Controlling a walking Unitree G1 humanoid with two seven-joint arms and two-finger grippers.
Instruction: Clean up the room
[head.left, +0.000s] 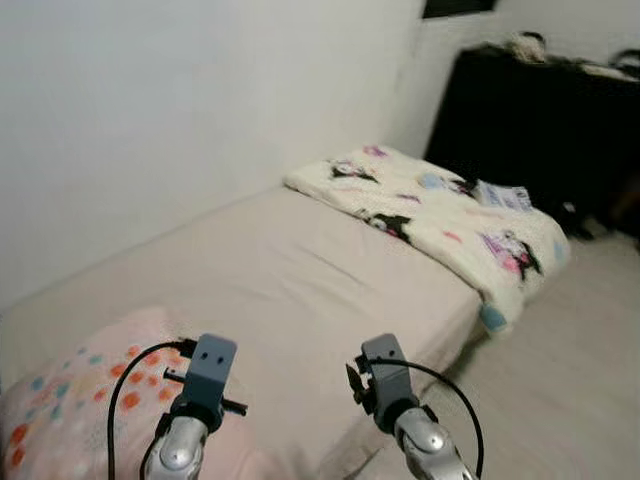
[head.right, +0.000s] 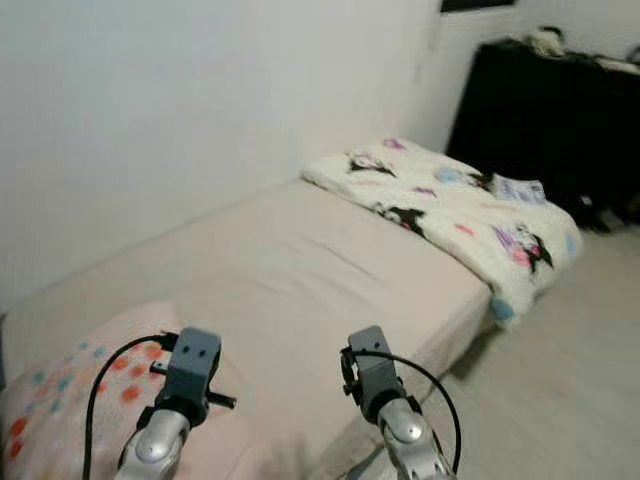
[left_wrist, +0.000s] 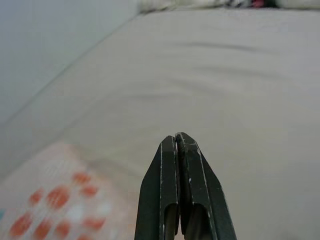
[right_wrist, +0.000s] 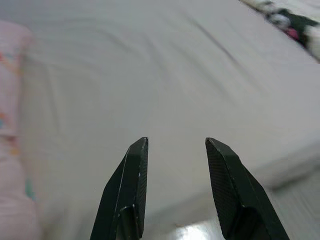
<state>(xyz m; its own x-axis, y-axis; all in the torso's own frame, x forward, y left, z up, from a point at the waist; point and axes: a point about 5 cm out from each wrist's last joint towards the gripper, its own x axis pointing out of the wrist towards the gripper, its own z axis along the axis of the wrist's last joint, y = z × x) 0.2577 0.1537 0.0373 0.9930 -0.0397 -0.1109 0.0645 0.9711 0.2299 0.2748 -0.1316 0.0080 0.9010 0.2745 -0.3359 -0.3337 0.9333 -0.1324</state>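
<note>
The crumpled white cartoon-print blanket (head.left: 440, 215) lies across the beige bed's (head.left: 300, 290) far end, beyond both end effectors, nearer the spread right end effector (right_wrist: 176, 145) than the pressed-together left end effector (left_wrist: 176, 137).

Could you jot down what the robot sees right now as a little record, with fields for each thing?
Bed: beige mattress along the white wall
Blanket: white, cartoon print, bunched at the far end, hanging over the edge
Pillow: pink with dots, near end
Dark furniture: black unit beyond the bed
Left gripper: shut, empty, over the pillow's edge
Right gripper: open, empty, over the mattress
</note>
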